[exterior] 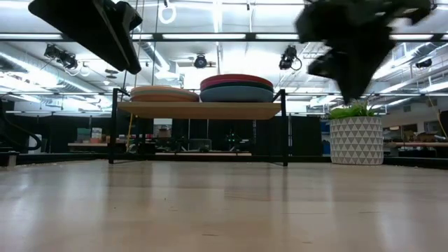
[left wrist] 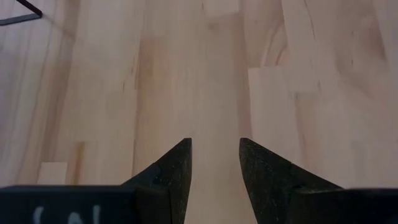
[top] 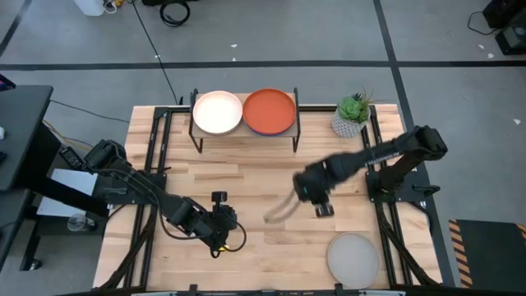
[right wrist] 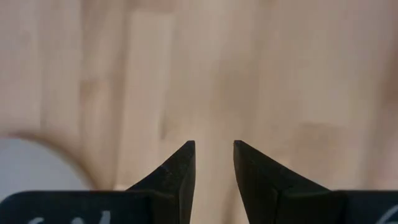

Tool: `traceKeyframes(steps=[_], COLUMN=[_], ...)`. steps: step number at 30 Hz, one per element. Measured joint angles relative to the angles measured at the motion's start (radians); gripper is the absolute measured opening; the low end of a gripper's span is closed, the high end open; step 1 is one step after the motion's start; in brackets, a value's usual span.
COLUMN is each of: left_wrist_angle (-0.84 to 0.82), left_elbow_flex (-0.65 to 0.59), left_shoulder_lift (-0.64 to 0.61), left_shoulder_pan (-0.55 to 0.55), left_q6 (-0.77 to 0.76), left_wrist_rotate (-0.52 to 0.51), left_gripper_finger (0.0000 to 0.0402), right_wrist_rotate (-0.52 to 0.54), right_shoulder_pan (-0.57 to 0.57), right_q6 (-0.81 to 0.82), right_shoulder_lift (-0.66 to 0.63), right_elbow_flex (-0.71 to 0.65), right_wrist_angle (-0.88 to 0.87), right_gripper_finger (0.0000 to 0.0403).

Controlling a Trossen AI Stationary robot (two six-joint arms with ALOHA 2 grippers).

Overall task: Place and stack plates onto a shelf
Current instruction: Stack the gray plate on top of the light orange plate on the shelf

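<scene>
The shelf stands at the table's far side on thin black legs. On it are two stacks of plates: a cream plate tops the left stack and an orange plate tops the right stack, with teal plates beneath it. A grey plate lies flat on the table near the near edge, right of centre. My right gripper hangs open over bare wood at mid-table; the grey plate's rim shows beside it. My left gripper waits open over the table, near-left of centre.
A potted plant in a white patterned pot stands right of the shelf at the far edge. Black rails run along the table's left and right sides. Bare wood lies between the shelf and the two arms.
</scene>
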Motion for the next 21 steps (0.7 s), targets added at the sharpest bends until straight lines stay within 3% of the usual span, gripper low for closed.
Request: traceKeyframes(steps=[13, 21], left_wrist_angle=[0.043, 0.082], left_elbow_flex=[0.000, 0.000], left_shoulder_lift=[0.000, 0.000], left_shoulder_pan=[0.063, 0.115], left_q6=[0.087, 0.168], left_wrist_rotate=[-0.041, -0.041], left_gripper_finger=[0.0141, 0.0141], right_wrist_rotate=[0.067, 0.125], right_shoulder_pan=[0.430, 0.583], right_q6=[0.528, 0.761], right_shoulder_lift=[0.000, 0.000], right_elbow_flex=[-0.172, -0.223], right_wrist_angle=[0.034, 0.062], right_gripper_finger=[0.0119, 0.0119])
